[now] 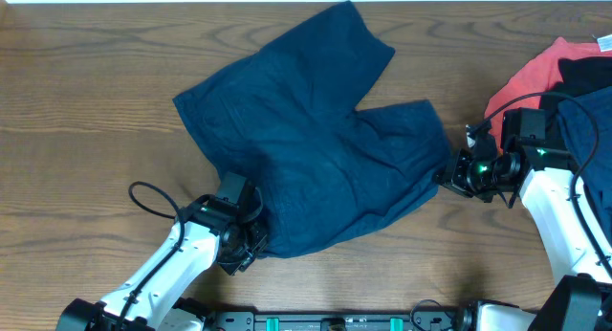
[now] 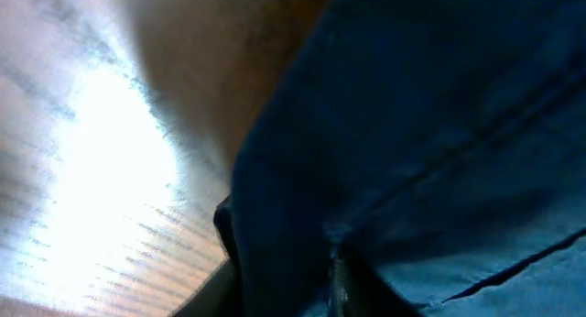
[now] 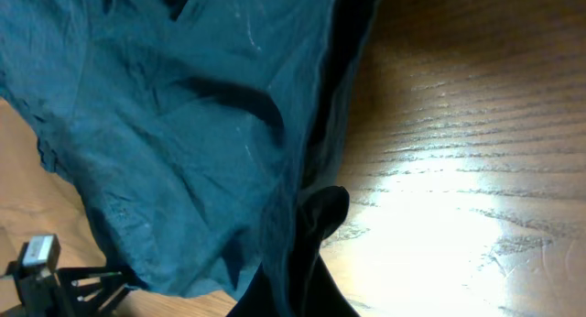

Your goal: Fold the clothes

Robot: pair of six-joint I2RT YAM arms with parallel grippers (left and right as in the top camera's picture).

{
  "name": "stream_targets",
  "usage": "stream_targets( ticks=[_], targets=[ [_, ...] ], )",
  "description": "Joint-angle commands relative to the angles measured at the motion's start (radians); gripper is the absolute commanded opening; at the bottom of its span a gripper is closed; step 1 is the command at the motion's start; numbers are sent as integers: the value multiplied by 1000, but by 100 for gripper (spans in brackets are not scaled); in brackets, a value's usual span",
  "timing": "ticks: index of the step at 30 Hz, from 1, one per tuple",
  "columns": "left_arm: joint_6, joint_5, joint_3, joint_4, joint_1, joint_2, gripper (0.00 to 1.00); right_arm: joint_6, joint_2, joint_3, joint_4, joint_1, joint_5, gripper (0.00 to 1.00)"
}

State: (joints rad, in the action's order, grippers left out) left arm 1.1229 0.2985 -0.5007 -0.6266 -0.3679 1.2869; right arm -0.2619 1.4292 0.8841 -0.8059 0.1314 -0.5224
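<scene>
Overhead sharp, evenly lit; left wrist view blurry, both wrist views w/ strong glare on table (image 2: 92, 170).

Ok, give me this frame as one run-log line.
shorts: spread open on table | left gripper: closing on near-left edge | right gripper: shut on right edge | fold: not yet made

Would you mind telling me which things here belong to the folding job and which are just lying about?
Part of the job:
- shorts
- left gripper and right gripper, each at an edge of the shorts

Just lying about:
- red shirt
- black garment
</scene>
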Motion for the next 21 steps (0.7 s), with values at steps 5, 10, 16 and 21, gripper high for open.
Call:
stream_targets(
  ticks=[5,10,16,21],
  targets=[
    [-119,-19,-16,-53,5,-29,6,42,-31,18,0,-3,62,1],
    [-135,-15,-72,-286,3,-157,6,38,-112,53,-40,0,118,1],
    [-135,0,-158,-520,1,-381,6,17,-205,197,-121,1,145,1],
    [-135,-42,-276,-600,1,-528,6,-48,-204,344,-121,-2,145,1]
  ],
)
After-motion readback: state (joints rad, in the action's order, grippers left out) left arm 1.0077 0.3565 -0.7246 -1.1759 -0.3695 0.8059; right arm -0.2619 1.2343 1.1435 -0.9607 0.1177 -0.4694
